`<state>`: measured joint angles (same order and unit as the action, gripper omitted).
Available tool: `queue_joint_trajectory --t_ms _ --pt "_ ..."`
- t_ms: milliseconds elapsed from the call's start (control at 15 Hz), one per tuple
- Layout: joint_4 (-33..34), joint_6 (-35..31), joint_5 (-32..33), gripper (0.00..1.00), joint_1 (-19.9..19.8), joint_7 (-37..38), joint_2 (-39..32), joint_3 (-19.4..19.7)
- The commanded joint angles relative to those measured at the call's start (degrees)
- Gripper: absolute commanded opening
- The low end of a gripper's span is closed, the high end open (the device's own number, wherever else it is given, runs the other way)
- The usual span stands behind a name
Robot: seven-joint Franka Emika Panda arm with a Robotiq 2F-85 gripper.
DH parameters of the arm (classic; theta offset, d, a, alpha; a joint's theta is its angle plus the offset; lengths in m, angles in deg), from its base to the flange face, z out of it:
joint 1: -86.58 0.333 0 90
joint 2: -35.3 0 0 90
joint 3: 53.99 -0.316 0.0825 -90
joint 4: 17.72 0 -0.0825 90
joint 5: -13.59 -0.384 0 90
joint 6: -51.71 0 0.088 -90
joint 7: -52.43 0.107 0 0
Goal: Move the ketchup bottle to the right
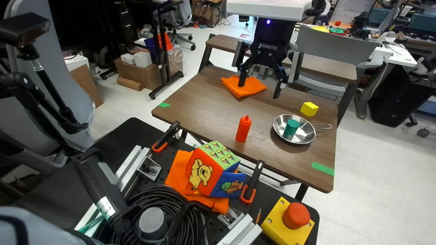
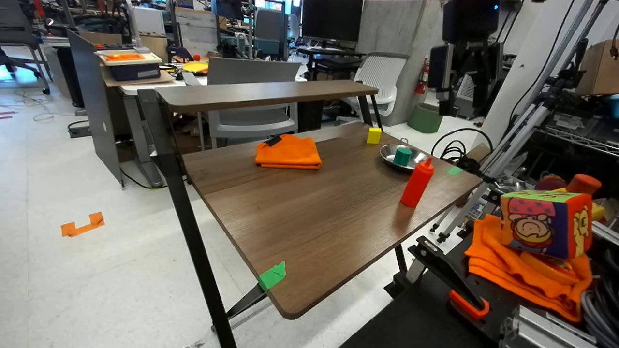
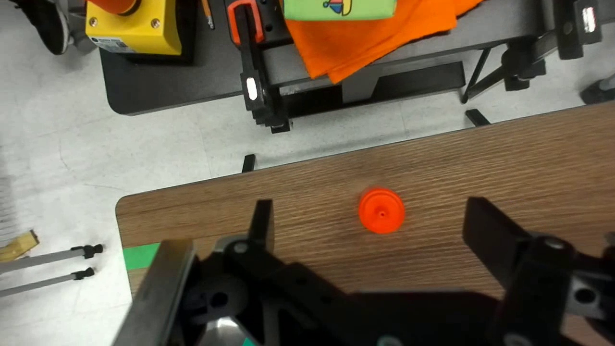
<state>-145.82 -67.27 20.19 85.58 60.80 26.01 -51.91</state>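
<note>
Claw (image 1: 260,88) is spread wide, nothing in it, hanging well above the table (image 1: 201,105). Ketchup bottle (image 1: 243,130) stands upright on the table, near the edge facing the black bench (image 1: 134,132). Best read: pre-grasp, shift to the right not yet done.

Risks from here:
- Off-line descent: one of the fingers (image 3: 262,223) could land on the bottle instead of beside it. It's slim, so it would probably tip, and the edge is near enough to roll off.
- Pinching too high: the tapered top gives poor purchase, so it could swing or slip. Squeeze plastic likely gives if gripped hard.
- If "right" means toward the pan (image 1: 306,132), carrying low or overshooting could clip its rim or the green block (image 1: 292,127) inside.

Views:
- Wrist: bottle sits between the fingers, roughly centred; height doesn't read. Pan is only a sliver behind the claw, yellow block (image 1: 309,109) not visible.
- In an exterior view, claw height reads well, but the bottle (image 2: 417,183) overlaps the pan rim, so the gap is hard to judge.
- In an exterior view, bottle and pan (image 1: 279,119) are clearly apart, but the claw lines up with the folded orange cloth (image 1: 253,89), which alone would mislead.
</note>
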Motion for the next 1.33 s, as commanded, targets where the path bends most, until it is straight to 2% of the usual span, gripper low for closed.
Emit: queue_joint_trajectory --t_ms 0,200,333,467,800,1267 --pt "3.7 -2.0 4.3 1.00 1.6 3.4 -6.2 0.0" --pt "5.1 -4.4 6.4 1.00 3.2 6.1 -10.0 0.2" --pt "5.6 -6.5 5.4 1.00 4.0 7.7 -12.1 0.1" --pt "5.6 -9.7 4.0 1.00 4.6 9.7 -13.8 0.1" --pt "3.7 -17.9 5.7 1.00 6.9 15.4 -15.9 1.7" --pt "0.7 -17.2 5.6 1.00 7.7 14.8 -15.4 2.1"
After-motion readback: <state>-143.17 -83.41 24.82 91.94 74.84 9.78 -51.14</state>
